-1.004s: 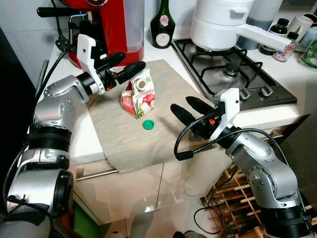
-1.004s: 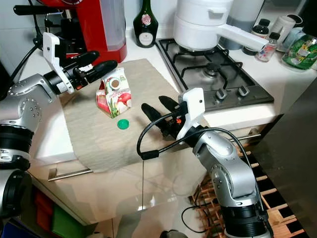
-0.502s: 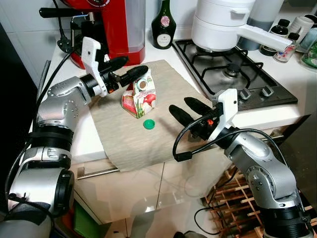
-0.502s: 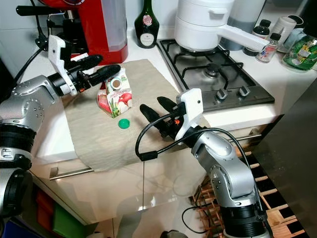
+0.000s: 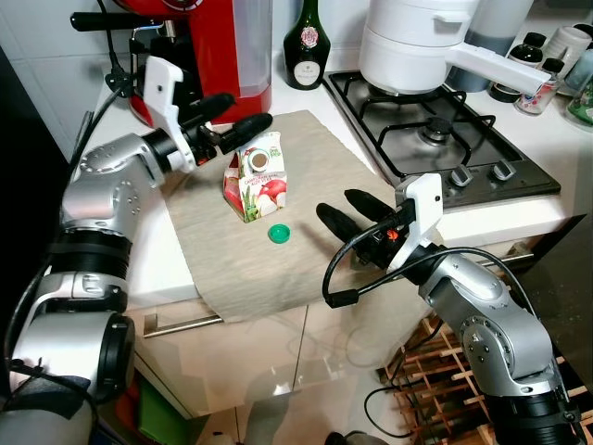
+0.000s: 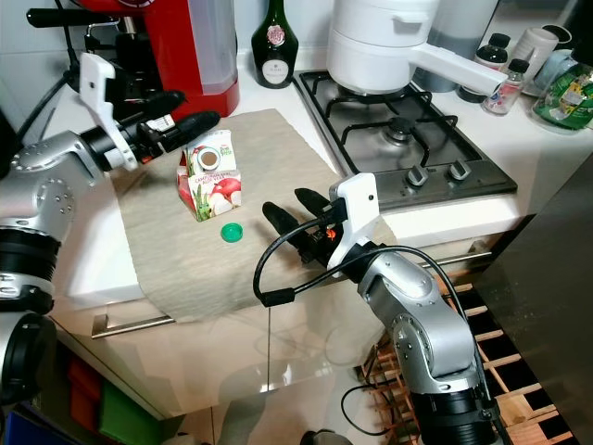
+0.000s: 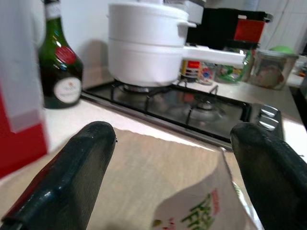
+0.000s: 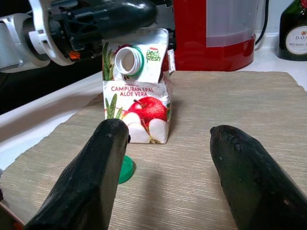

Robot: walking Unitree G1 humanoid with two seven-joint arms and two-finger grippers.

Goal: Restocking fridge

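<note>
1. Comparing with a second ago, I see the juice carton [image 5: 257,184] standing a touch further towards my left on the cloth [image 5: 306,158], and my left gripper [image 5: 235,126] has kept its place right at the carton's top, fingers spread apart and holding nothing.
2. My right gripper [image 5: 352,209] has hardly moved; it hovers over the near edge of the cloth, fingers parted and empty, aimed at the carton.
3. I judge that little progress has been made: the carton is not yet grasped, and it cannot go to the fridge open.
4. The carton stands upright in the middle of the cloth with its round spout [image 8: 129,58] uncapped; I cannot tell how much is inside.
5. Its green cap [image 5: 278,234] lies flat on the cloth just in front of the carton, near but apart.
6. Behind, a dark bottle [image 5: 304,46] stands corked by the red machine [image 5: 208,46], and a white pot [image 5: 417,42] sits lidded on the stove [image 5: 435,139], contents hidden.
</note>
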